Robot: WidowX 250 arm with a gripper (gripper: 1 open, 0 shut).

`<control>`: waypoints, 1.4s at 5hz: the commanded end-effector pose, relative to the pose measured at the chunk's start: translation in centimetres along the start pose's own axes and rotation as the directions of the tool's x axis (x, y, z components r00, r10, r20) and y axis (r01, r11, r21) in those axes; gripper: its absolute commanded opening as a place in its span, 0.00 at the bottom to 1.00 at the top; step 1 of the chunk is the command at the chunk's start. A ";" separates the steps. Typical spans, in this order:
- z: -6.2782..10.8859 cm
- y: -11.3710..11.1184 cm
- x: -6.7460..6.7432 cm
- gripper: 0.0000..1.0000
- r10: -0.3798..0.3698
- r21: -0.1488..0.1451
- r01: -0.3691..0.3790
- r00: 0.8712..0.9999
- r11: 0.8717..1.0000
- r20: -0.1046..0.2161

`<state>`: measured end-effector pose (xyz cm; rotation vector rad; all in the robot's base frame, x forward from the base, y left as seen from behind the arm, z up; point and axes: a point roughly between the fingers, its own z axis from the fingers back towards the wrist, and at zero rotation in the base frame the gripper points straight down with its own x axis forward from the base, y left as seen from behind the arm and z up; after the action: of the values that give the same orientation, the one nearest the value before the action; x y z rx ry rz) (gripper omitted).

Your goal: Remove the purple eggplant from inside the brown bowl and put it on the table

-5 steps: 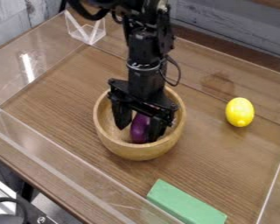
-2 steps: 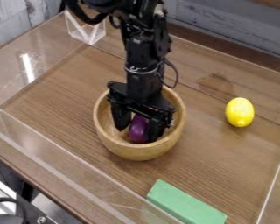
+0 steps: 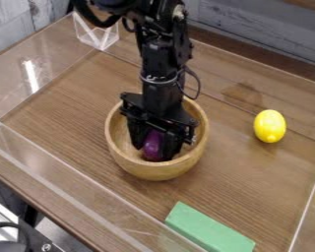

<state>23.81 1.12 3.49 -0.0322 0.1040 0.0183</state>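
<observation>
The brown bowl (image 3: 126,156) stands on the table (image 3: 82,118) near the middle of the view. Inside it lies the purple eggplant (image 3: 153,148), partly hidden by the fingers. My gripper (image 3: 155,146) reaches straight down into the bowl, its black fingers (image 3: 134,130) drawn in against the eggplant's sides, shut on it. The eggplant still rests low in the bowl.
A yellow lemon (image 3: 270,126) lies on the table to the right of the bowl. A flat green block (image 3: 211,230) sits at the front edge. Clear acrylic walls (image 3: 29,74) enclose the tabletop.
The fingers have closed in from a wide stance onto the eggplant. The arm itself has stayed in place over the bowl.
</observation>
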 end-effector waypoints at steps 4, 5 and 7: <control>3.0 -0.6 0.1 0.00 0.028 -0.026 -0.026 0.998 0.999 0.052; 3.5 -0.9 0.1 0.00 0.032 -0.033 -0.031 0.998 0.999 0.057; 4.3 -1.5 0.0 0.00 0.039 -0.048 -0.036 0.997 0.998 0.065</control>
<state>23.05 -0.14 6.07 -0.0769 0.1140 0.0698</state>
